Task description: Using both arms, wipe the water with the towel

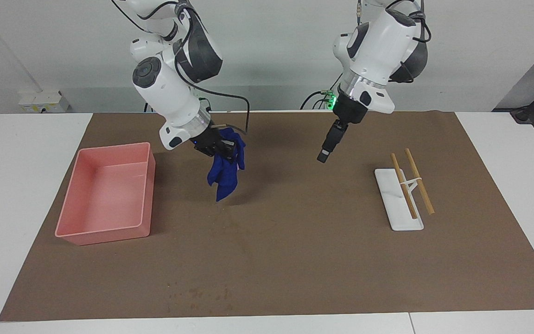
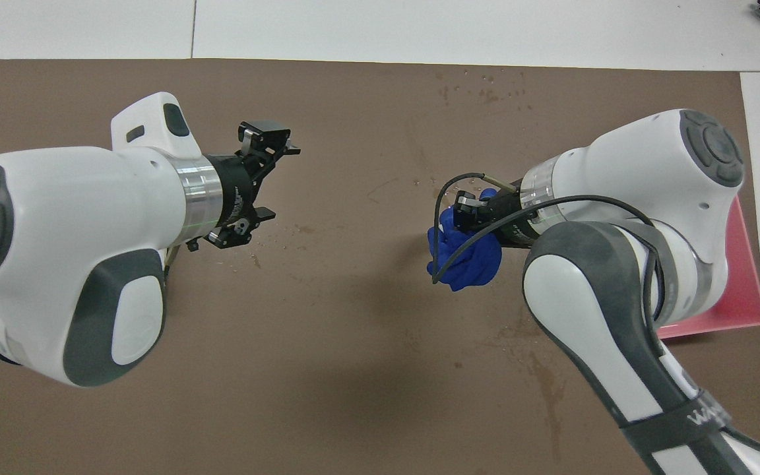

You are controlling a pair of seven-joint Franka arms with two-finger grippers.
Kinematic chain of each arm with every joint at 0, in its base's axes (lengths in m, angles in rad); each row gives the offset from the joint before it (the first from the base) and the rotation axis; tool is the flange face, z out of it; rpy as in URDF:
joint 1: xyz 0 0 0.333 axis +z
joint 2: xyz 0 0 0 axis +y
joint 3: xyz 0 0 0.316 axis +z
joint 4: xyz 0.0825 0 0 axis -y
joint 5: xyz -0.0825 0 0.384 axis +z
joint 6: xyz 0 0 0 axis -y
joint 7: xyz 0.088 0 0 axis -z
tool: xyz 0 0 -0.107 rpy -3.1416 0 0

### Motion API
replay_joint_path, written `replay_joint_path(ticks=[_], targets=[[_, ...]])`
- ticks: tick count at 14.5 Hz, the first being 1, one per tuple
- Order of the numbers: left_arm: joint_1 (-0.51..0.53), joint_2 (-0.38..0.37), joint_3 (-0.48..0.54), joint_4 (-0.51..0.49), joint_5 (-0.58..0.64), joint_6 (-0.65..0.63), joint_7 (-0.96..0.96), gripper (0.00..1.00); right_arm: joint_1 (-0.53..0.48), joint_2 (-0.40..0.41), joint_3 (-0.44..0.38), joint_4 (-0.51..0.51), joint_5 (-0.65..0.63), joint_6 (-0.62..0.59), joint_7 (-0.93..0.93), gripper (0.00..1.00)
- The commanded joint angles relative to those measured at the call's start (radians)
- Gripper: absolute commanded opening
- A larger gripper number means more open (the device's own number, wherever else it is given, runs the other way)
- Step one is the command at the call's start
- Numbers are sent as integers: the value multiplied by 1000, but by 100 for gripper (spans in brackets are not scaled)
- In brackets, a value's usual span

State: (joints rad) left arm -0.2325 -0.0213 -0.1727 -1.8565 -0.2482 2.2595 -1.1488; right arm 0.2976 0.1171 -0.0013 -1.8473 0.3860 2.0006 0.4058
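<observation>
towel (image 1: pixel 223 174) hangs clamped in right gripper (image 1: pixel 224 149); left gripper (image 1: pixel 323 157) spread, empty over mat (image 1: pixel 295 241)

Crumpled blue towel (image 1: pixel 224 170) (hanging aloft)

2 arms (image 1: pixel 174 97), 1 towel (image 1: pixel 224 174), 1 pink tray (image 1: pixel 104 234), 1 white rack (image 1: pixel 399 218), 2 wooden sticks (image 1: pixel 419 181)
</observation>
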Motion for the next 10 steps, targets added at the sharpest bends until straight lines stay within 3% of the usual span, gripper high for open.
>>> replay_joint_path(ticks=[1,5,10], targets=[[41,-9,-5,20,154,-86,241,100,-29,-2,11,-96,-29,125,-151,0],[100,-9,-2,43,250,-182,612,100,-17,102,14,-131,-30,332,-194,0],[168,52,-2,253,285,-538,974,100,-2,307,21,-109,-24,653,-249,0]])
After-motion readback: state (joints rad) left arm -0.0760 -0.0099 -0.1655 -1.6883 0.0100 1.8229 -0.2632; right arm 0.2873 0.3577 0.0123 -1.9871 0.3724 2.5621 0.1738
